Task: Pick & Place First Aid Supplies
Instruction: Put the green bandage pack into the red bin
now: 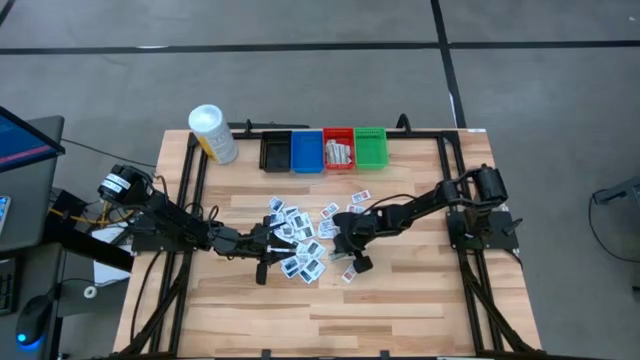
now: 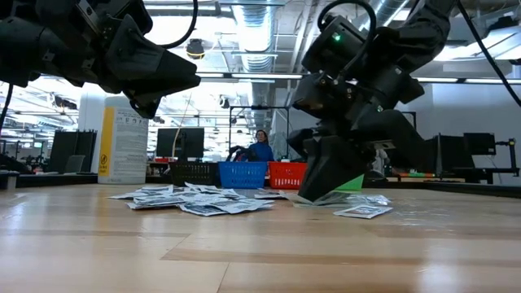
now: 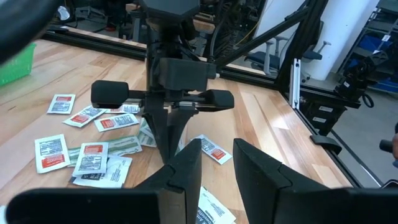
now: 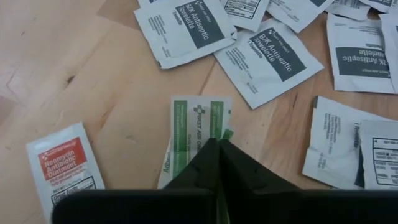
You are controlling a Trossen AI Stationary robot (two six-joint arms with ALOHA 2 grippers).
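The right gripper is down at the table with its fingers pressed together on a green-and-white packet. The packet lies flat on the wood, its long axis running straight out ahead of the fingertips and its printed end pointing away from them. Just beside it is a white packet with a red label, tilted a little. Farther out are white antiseptic packets with dark labels, lying at different angles, some overlapping.

The left gripper hovers above the table on the other side of the pile, its two fingers apart with a narrow gap between them and nothing in it.

From above, the packets form one loose scatter in the middle of the table, between the two grippers. There are well over a dozen; overlaps prevent an exact count. The table is pale wooden planks in a black frame.

Along the far edge four small bins stand side by side: black, blue, red and green. The red bin has several packets in it. One white container with a white cap stands beside the black bin.

Beyond the table is a workshop with grey floor, monitors and ceiling ducts, and one person in blue sits far back.
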